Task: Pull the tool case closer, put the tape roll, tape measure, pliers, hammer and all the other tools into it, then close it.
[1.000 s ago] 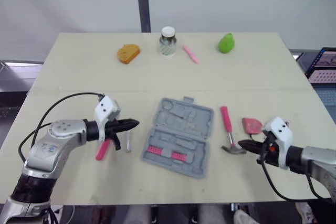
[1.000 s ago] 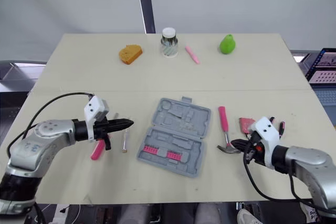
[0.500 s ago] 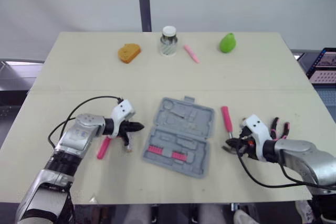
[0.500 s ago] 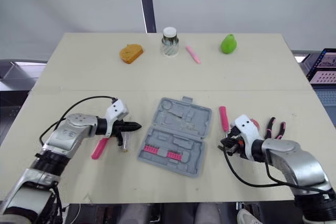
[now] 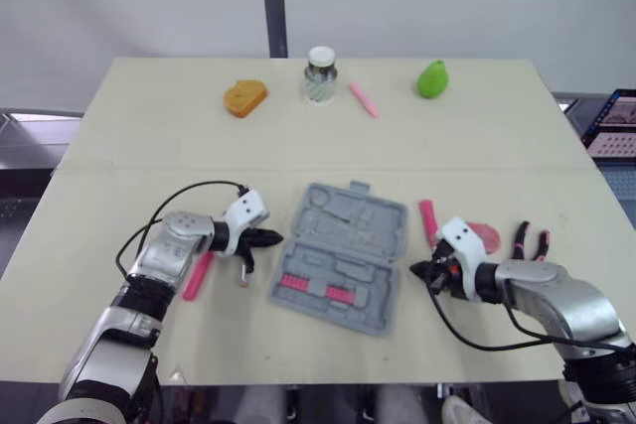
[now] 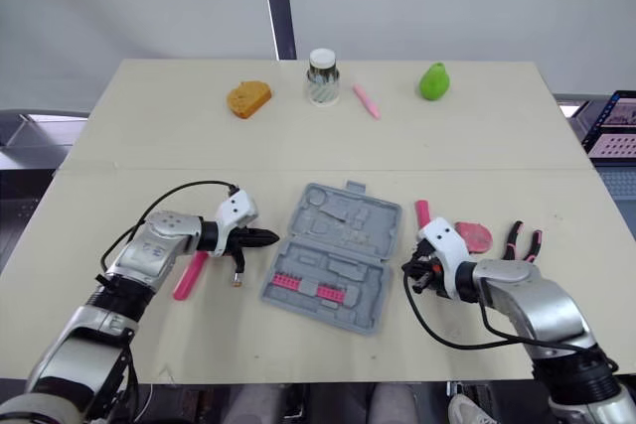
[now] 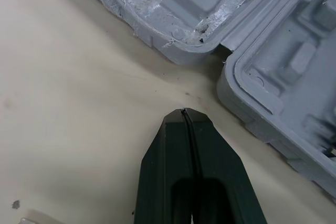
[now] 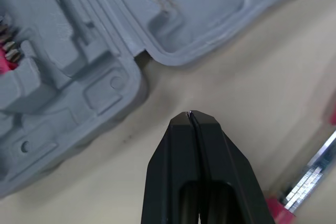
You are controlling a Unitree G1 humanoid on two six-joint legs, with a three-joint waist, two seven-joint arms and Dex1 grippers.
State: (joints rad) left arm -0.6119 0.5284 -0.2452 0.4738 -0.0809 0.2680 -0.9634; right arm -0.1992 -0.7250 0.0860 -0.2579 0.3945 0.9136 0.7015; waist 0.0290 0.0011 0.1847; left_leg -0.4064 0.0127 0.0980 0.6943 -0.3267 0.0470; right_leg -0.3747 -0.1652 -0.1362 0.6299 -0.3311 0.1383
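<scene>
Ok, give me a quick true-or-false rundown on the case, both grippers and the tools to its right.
1. The tool case lies open on the table. True.
2. The left gripper and right gripper are both open. False: both are shut, holding nothing.
3. The hammer sits inside the case. False: it lies on the table off the case's right side, by the right gripper.
4. The pliers lie on the table to the right of the case. True.
</scene>
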